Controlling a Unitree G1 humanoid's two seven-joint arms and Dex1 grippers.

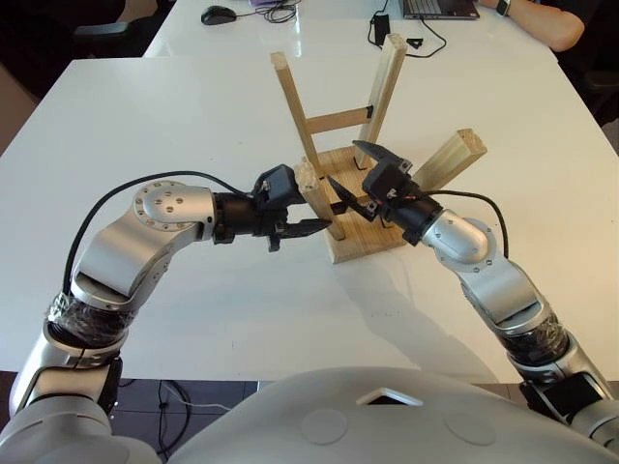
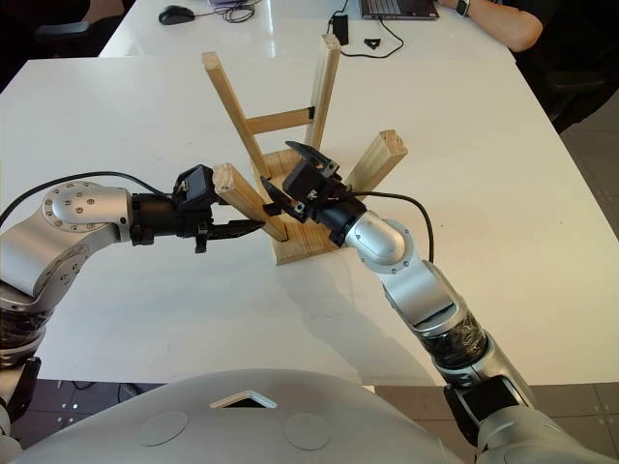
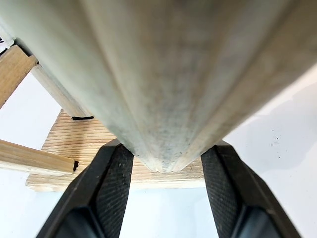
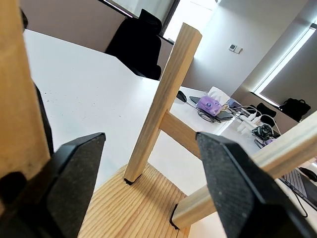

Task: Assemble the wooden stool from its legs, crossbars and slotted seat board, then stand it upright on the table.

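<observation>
My left tool (image 1: 308,226) is clamped narrow on the near leg (image 1: 317,198), gripping it well above the seat (image 1: 363,244). That arm bends out wide to the left, and the forearm runs level across to the leg. In the left wrist view both pads (image 3: 115,174) press the leg's sides, and the seat lies just beyond the leg's end. I cannot tell if the end sits in its slot.

My right tool (image 1: 356,170) hangs wide and holds nothing, above the seat and just right of the near leg. Its forearm climbs from the near right of the table (image 1: 145,116), and the wrist turns left.

The seat lies flat near the table's middle, legs upward. The far-left leg (image 1: 298,108) and far-right leg (image 1: 385,82) stand in it, joined by a crossbar (image 1: 338,121). The right leg (image 1: 450,159) tilts far out to the right. The near leg leans left, toward me.

There is open white table on all sides, and every edge is well away. The widest room is to the left and along the near side.

The right wrist view looks between its own fingers at the far-left leg, with a dark fitting at that leg's foot in the seat. It also shows a mouse (image 1: 219,14) and cables on a second table beyond.
</observation>
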